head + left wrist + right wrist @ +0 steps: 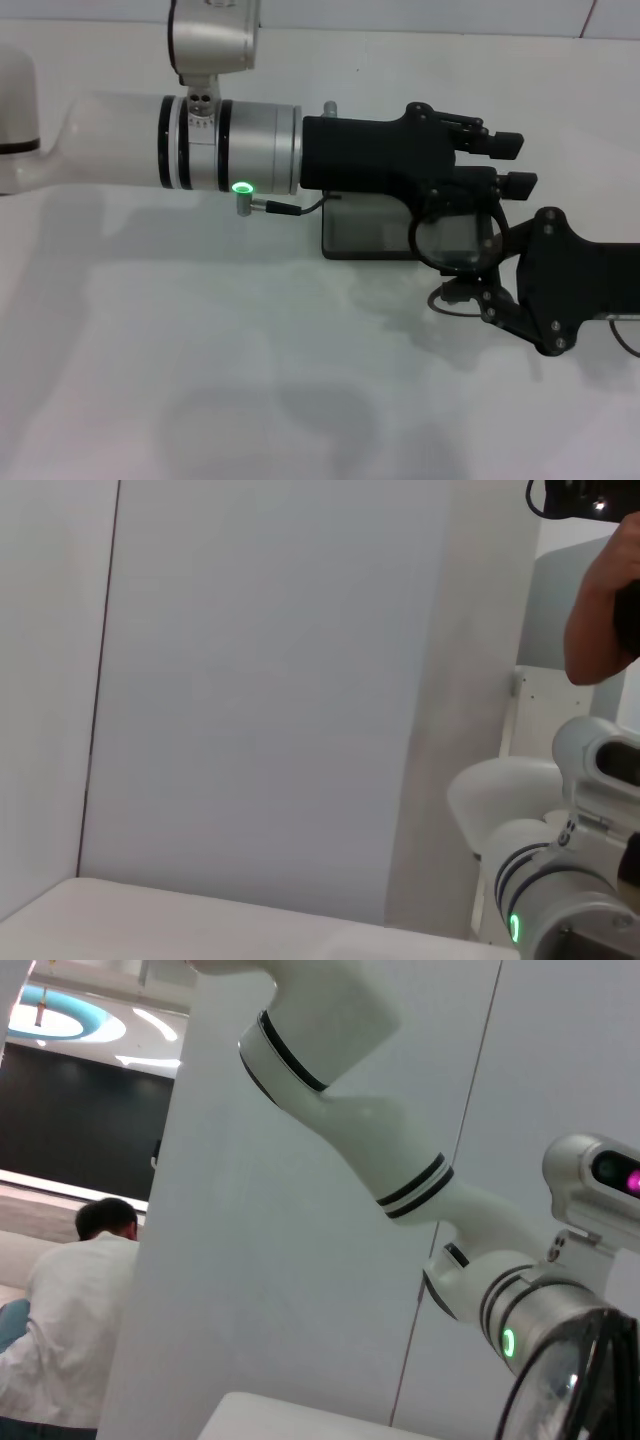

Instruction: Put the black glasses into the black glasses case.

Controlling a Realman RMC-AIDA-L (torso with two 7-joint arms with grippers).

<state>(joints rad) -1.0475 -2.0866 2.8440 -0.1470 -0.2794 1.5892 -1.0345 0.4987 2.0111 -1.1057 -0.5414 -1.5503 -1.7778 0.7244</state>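
Soft, even overhead light fills the head view; the white bench (200, 380) reads bright, without harsh glare. Faint, diffuse shadows spread under the left arm (130, 140) toward 6 o'clock, with a darker patch beneath the black glasses case (365, 235). A green indicator light (241, 187) glows crisply. Both wrist views look slightly soft, and the lens at 5 o'clock in the right wrist view is blurred.

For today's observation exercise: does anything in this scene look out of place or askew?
Yes. The black glasses are held up by the right gripper, above the open black glasses case, not lying in it.
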